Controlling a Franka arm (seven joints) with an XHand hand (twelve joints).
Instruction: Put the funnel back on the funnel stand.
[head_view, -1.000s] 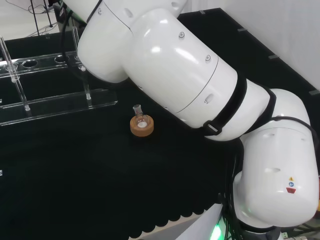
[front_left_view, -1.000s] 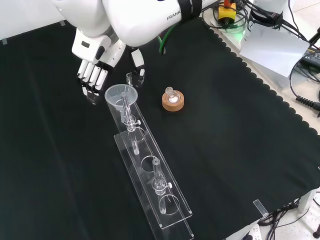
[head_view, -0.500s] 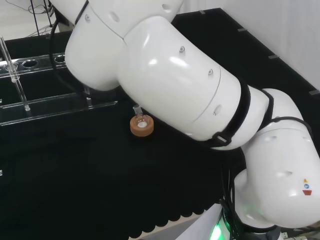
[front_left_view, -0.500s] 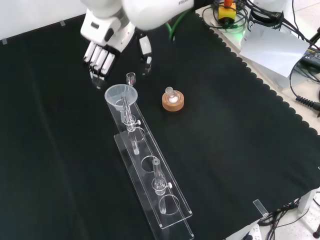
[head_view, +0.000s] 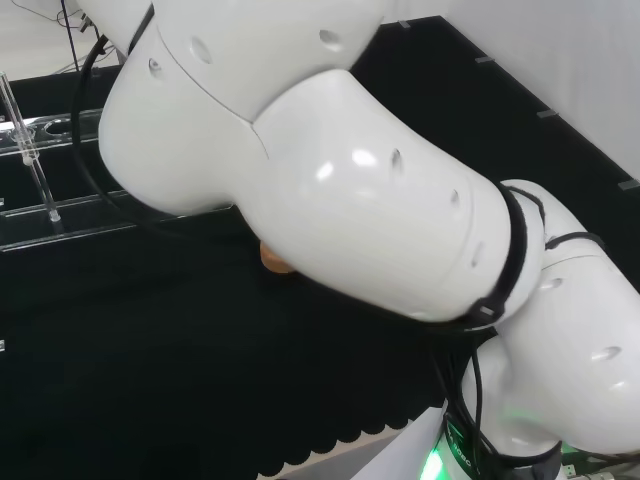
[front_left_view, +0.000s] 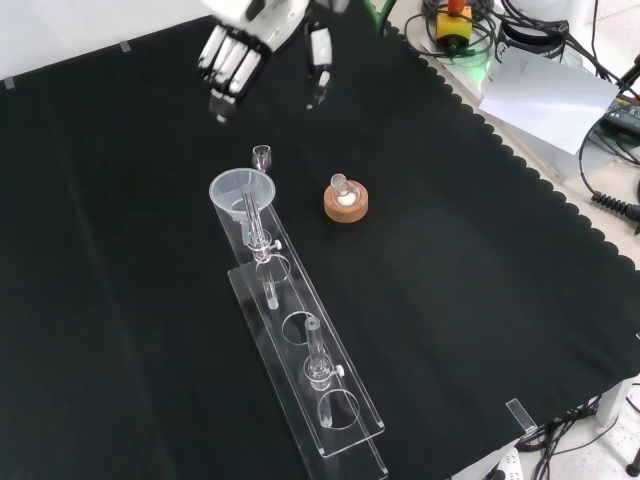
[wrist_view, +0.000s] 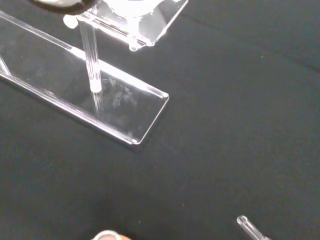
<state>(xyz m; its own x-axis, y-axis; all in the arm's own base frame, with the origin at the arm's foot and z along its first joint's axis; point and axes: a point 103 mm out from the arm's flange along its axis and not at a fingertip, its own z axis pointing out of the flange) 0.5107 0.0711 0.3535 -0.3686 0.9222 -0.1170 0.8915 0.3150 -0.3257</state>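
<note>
In the front view the clear funnel (front_left_view: 241, 190) sits in the end hole of the long clear funnel stand (front_left_view: 335, 415), its stem pointing down through the top plate. The hand (front_left_view: 250, 25) hangs at the view's top, well above and beyond the funnel. It is open, its fingers (front_left_view: 227, 68) straight, its thumb apart from them, and nothing in it. The wrist view looks down on the stand's base plate (wrist_view: 125, 112) and one clear post (wrist_view: 91, 65). The head view has the stand (head_view: 50, 215) at the left.
A cork ring (front_left_view: 345, 203) with a small round flask stands to the right of the funnel in the front view. A short glass piece (front_left_view: 262, 155) stands at the stand's far end. Another glass piece (front_left_view: 316, 360) sits in the stand. Big arm links (head_view: 330, 200) cover the head view's middle.
The hand has moved away from the funnel, up and toward the front view's top. In the head view the arm's link has swung over the cork ring.
</note>
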